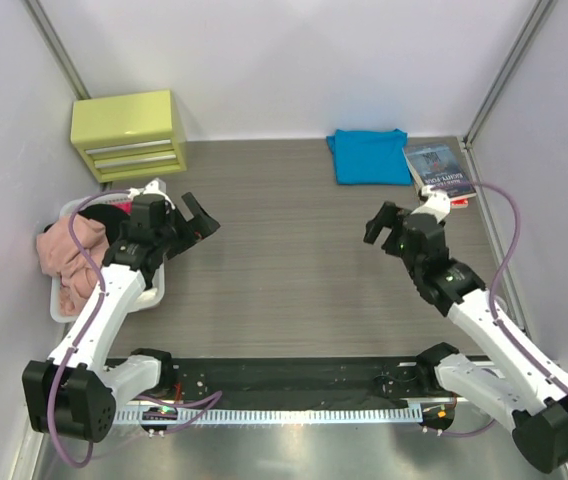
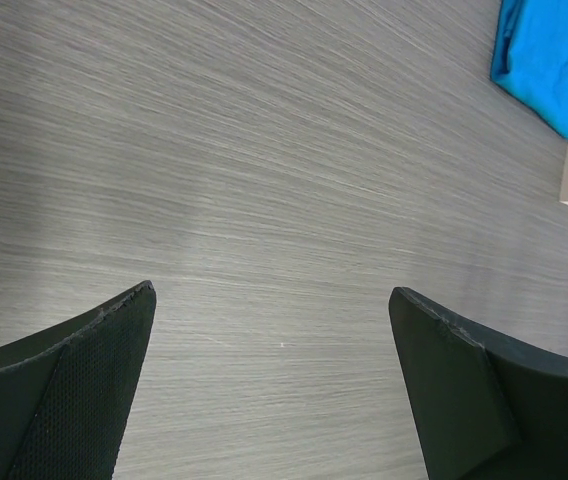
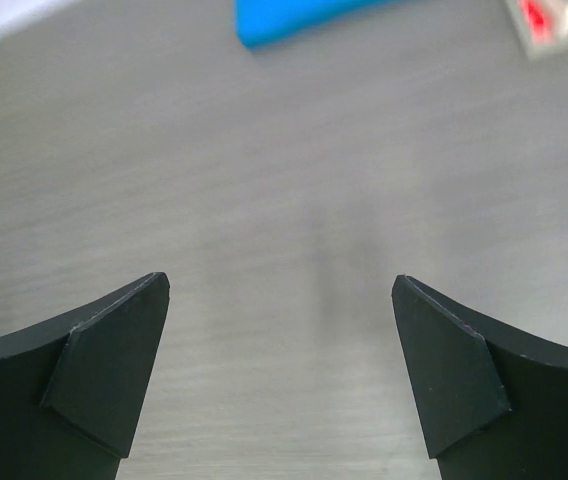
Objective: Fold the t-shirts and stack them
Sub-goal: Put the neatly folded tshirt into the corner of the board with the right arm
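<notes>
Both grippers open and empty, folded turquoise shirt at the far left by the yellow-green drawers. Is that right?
Wrong side. In the top external view the turquoise shirt sits far right, beside the books, not by the yellow-green drawers. The left gripper and right gripper are indeed open and empty.

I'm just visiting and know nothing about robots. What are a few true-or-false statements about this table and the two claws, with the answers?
The turquoise t-shirt lies folded at the far side of the table. True.
The left gripper holds a shirt. False: it is open and empty; the pink t-shirt lies in the basket.
A book lies beside the turquoise t-shirt. True.
The right gripper is shut. False: it is open.
</notes>
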Tool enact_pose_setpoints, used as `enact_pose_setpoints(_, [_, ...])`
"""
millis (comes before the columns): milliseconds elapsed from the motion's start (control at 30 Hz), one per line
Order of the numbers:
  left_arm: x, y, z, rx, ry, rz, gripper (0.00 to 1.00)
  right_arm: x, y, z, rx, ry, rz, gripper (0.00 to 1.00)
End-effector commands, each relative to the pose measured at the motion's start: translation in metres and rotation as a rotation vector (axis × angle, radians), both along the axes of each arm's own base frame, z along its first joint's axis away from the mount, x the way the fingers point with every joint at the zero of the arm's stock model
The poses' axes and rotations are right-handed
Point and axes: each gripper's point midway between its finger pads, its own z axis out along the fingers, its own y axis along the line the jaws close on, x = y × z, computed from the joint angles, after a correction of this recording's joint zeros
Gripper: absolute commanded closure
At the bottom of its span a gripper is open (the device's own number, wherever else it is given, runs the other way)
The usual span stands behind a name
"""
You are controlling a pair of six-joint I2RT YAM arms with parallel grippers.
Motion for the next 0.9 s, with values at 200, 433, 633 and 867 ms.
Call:
enact_pose_setpoints(200, [0.002,-0.009,0.017,-0.089,-0.069,0.002,0.00,0.022,0.027,-0.054,0.150,0.071,-0.021,0.00])
enact_pose_setpoints(433, [0.000,-0.008,0.023,-0.076,-0.073,-0.013,0.00,0.031,0.037,-0.020,0.097,-0.022,0.084,0.00])
enact_pose_setpoints(633, [-0.002,-0.007,0.038,-0.059,-0.101,-0.022,0.00,0.020,0.019,0.015,0.086,-0.149,0.051,0.00])
enact_pose_setpoints(867, [-0.010,-0.008,0.067,-0.031,-0.211,-0.082,0.00,-0.022,-0.029,0.038,0.099,-0.336,-0.084,0.00])
